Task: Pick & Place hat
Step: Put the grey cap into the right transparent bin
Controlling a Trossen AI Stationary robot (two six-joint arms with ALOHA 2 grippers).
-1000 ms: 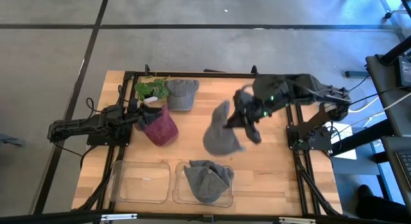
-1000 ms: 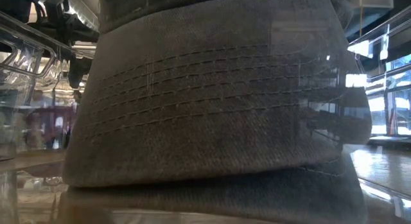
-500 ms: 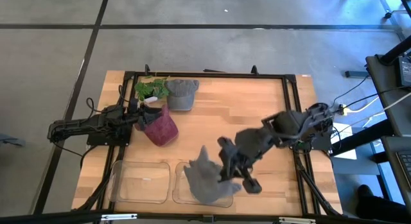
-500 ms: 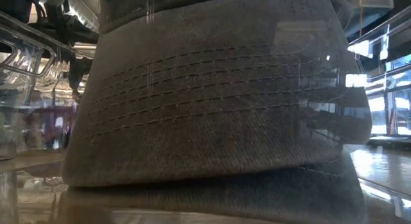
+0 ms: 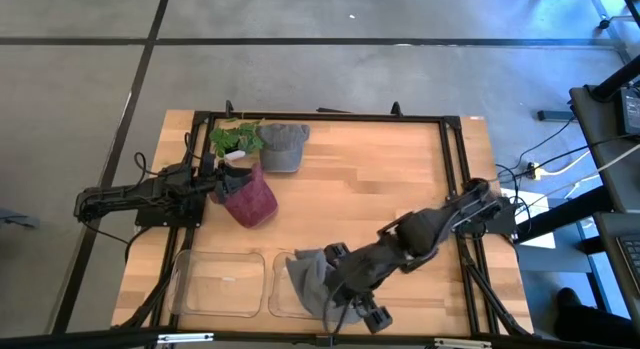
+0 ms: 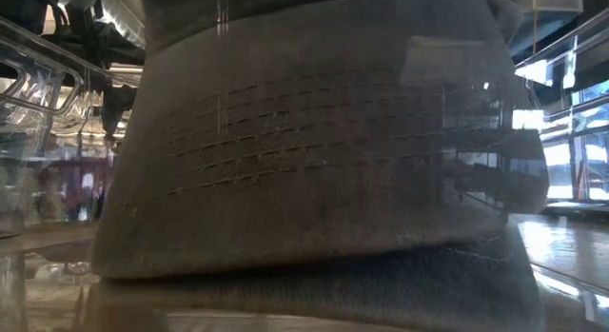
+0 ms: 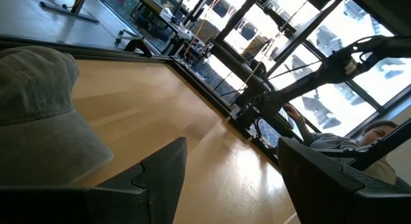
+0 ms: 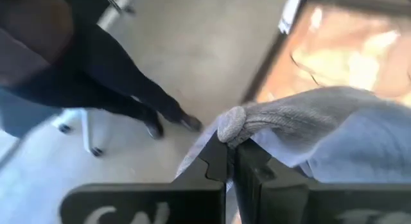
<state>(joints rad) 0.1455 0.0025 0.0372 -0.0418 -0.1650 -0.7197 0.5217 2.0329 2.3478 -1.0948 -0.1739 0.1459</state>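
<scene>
My right gripper is over the right clear bin at the table's near edge, shut on a grey hat. That hat hangs above the bin that holds another grey hat, and the two cannot be told apart from above. Seen through the bin's wall, grey cloth fills the low view. My left gripper is open and waits at the table's left, beside a maroon hat. A grey cap rests on the table near the far edge and also shows as the cap. My right gripper pinches a bunched fold of the grey hat's cloth between its two fingers, at their free ends. The number of layers cannot be told. The fingers slant down from the table's right. The hat's body hangs below and beside them, above the bin.
A second clear bin stands left of the first at the near edge. A green plant sits at the far left by the grey cap. Bare wood lies across the table's middle and right. A black frame runs around the table.
My right gripper, still shut on the grey hat, has swung from above the table's middle toward the near edge and come down over the right bin. The hat, which hung clear of the table, now hangs over the bin and the other grey hat.
</scene>
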